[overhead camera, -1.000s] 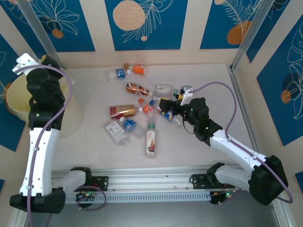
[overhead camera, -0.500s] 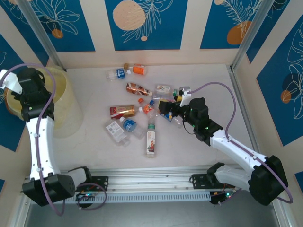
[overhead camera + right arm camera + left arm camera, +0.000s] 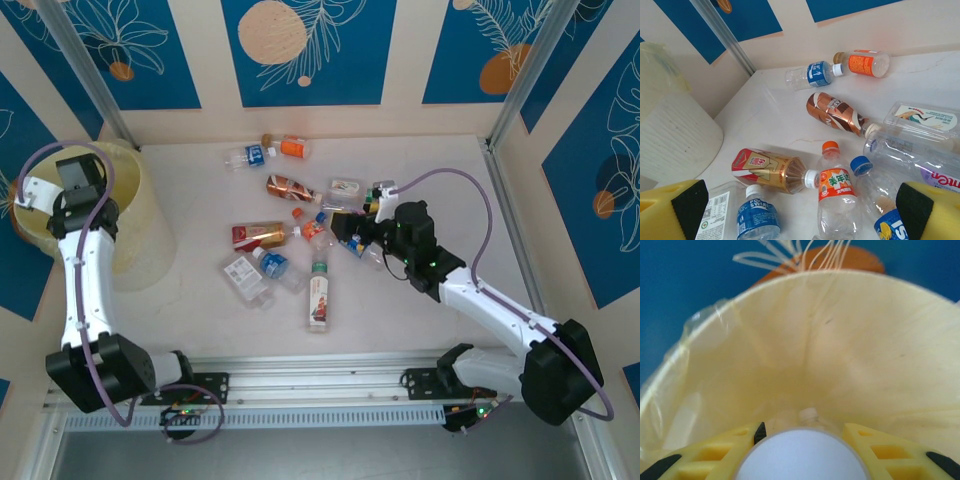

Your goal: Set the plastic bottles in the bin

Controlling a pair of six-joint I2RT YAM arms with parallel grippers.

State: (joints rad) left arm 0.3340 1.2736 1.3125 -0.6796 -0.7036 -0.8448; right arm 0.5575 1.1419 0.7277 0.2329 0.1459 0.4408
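**Dropping one bottle, lining up the next**

Left pincer (image 3: 802, 432) grips a white bottle (image 3: 800, 457) over the mouth of the bin (image 3: 850, 340) (pale-yellow, at the worktop's (image 3: 450, 180) left edge). Release only once it sits inside the rim. Right pincer (image 3: 802, 202), spread wide and empty, hovers over the orange-capped bottle (image 3: 836, 192); centre on it alone before closing.

Roughly a dozen plastic bottles (image 3: 290, 188) lying loose, one yellow bin (image 3: 140, 250), two robot arms (image 3: 490, 300)
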